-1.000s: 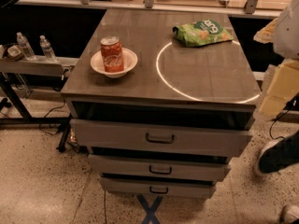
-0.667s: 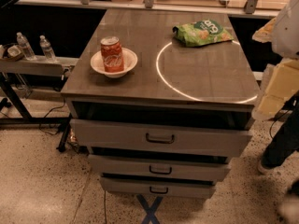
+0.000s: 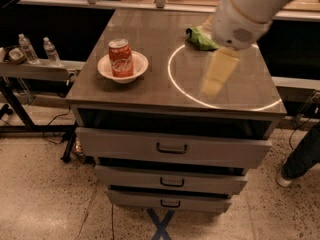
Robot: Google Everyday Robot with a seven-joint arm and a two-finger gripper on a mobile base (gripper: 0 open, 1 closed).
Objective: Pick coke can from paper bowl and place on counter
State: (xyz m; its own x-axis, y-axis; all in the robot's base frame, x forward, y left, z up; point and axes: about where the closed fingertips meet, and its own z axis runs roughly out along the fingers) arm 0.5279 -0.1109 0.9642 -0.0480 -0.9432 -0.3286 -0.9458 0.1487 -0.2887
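Above the thin white circle mark [image 3: 169,70] on the grey-brown rectangular counter [image 3: 145,91], the robot's bulky white arm [image 3: 245,14] slants down from the upper right. Its pale yellow gripper [image 3: 215,81] points downward over the circle's inside; it is fully open. Left of the circle, the small red-orange coke can [image 3: 121,58] stands upright in the shallow off-white paper bowl [image 3: 106,70]. A crumpled green bag [image 3: 200,39] lies at the circle's far edge.

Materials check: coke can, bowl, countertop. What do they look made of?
coke can: likely thin metal, glossy red print, silvery top.
paper bowl: looks like matte off-white paper, plain.
counter: probably laminate, grey-brown streaked grain, faint sheen.
gripper hangs over the counter's white circle, right of the can.
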